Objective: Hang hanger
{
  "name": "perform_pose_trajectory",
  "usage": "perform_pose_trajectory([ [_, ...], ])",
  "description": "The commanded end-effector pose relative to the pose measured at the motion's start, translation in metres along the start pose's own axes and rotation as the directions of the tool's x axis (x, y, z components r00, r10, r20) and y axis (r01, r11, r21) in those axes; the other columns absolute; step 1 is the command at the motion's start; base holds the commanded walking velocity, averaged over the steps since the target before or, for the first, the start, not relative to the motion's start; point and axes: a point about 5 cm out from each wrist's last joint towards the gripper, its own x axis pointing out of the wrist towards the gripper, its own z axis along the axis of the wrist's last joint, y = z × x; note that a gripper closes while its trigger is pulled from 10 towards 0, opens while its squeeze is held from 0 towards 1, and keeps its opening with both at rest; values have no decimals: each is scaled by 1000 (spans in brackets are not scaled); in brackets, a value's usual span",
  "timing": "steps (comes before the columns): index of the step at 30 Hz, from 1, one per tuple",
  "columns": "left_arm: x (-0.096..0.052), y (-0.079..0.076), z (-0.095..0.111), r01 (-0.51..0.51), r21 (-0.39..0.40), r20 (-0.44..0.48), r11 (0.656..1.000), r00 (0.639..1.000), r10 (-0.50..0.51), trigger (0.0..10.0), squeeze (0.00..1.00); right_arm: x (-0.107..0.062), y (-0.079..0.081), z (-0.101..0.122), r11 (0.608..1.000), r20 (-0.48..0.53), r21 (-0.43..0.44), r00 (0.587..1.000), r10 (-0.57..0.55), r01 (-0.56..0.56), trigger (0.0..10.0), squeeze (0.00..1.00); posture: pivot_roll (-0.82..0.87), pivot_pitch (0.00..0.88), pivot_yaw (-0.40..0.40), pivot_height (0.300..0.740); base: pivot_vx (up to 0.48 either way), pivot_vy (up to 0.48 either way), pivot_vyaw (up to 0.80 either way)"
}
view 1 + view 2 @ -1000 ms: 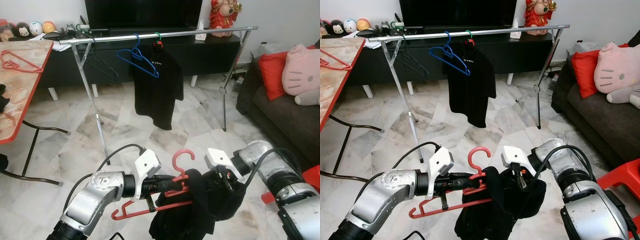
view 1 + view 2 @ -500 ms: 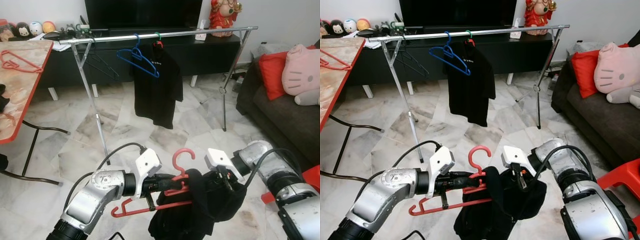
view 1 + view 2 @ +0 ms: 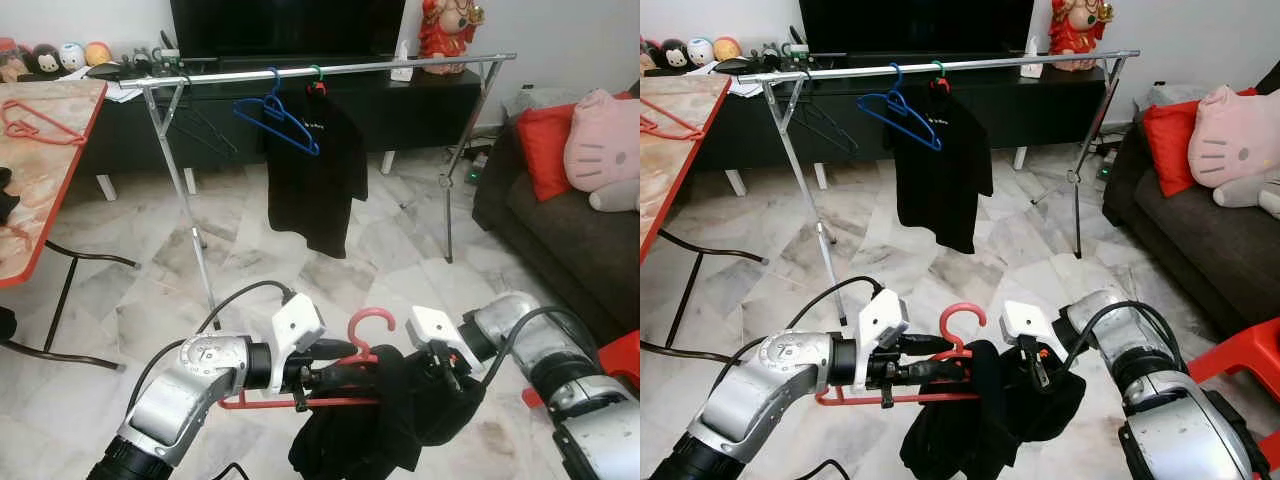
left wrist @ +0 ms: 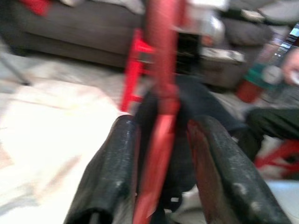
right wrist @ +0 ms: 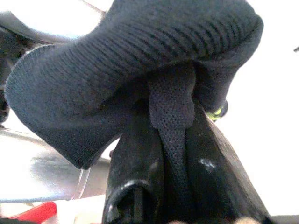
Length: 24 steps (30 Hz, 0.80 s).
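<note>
A red hanger (image 3: pixel 365 325) is held low in front of me, hook up and bar about level. My left gripper (image 3: pixel 335 365) is open around the red hanger (image 4: pixel 161 126) near its neck, one finger (image 4: pixel 112 168) on each side. A black garment (image 3: pixel 380 420) is draped over the hanger's right half and hangs down. My right gripper (image 3: pixel 445 375) is shut on a fold of the black garment (image 5: pixel 140 56). The metal clothes rack (image 3: pixel 400 66) stands a few steps ahead.
On the rack hang a blue hanger (image 3: pixel 280 115), a black T-shirt (image 3: pixel 315 170) and dark hangers (image 3: pixel 205 130). A red-edged table (image 3: pixel 60 180) with another red hanger (image 3: pixel 30 122) is at the left. A sofa (image 3: pixel 560 230) and a red stool (image 3: pixel 625 355) are at the right.
The red hanger's bar has gone from tilted to about level. Both grippers have stayed at about the same height.
</note>
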Motion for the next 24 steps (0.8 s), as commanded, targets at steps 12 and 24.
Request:
perform_pose_trajectory([
  [12,-43,41,4,-505,-2,130,863,855,501,10000,1000,-22,-8,-19,896,175,191,884,-434,402,0,0,67,0,-97,716,0,0,0],
  [24,-36,43,-6,-740,-108,198,664,639,744,10000,0,-16,-33,11,785,44,-4,785,-618,619,0,0,60,0,-84,716,0,0,0],
])
